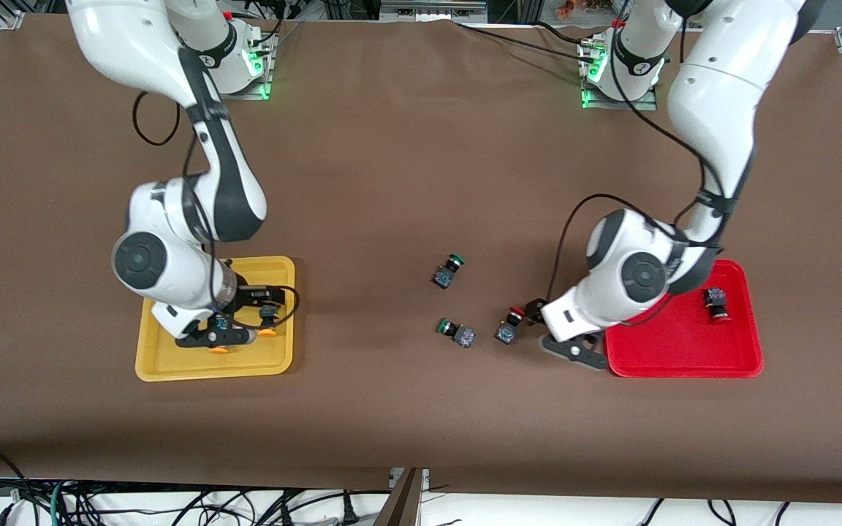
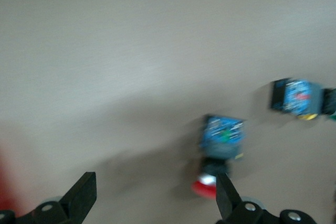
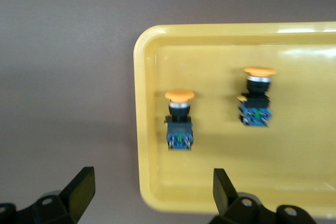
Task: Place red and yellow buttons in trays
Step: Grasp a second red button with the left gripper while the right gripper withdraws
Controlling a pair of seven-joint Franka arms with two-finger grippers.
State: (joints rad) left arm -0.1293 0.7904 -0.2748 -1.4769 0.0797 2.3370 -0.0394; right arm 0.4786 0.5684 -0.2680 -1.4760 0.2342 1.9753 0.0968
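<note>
In the yellow tray (image 1: pixel 172 365) lie two yellow buttons (image 1: pixel 267 321) (image 1: pixel 220 349), both on their sides. My right gripper (image 1: pixel 218 337) hangs open over that tray. In the right wrist view its empty gripper (image 3: pixel 152 187) straddles the yellow tray (image 3: pixel 294 145) at a corner, with both yellow buttons (image 3: pixel 179 121) (image 3: pixel 255 98) clear of it. One red button (image 1: pixel 715 303) lies in the red tray (image 1: pixel 669 343). Another red button (image 1: pixel 510 324) lies on the table beside my open left gripper (image 1: pixel 574 349). In the left wrist view this red button (image 2: pixel 220 145) sits by one fingertip (image 2: pixel 226 195) of the gripper (image 2: pixel 155 198), not between the jaws.
Two green-capped buttons (image 1: pixel 449 270) (image 1: pixel 456 330) lie on the brown table mid-way between the trays, one of them close to the loose red button. The nearer green-capped button (image 2: pixel 296 97) also shows in the left wrist view. Cables hang under the table's front edge.
</note>
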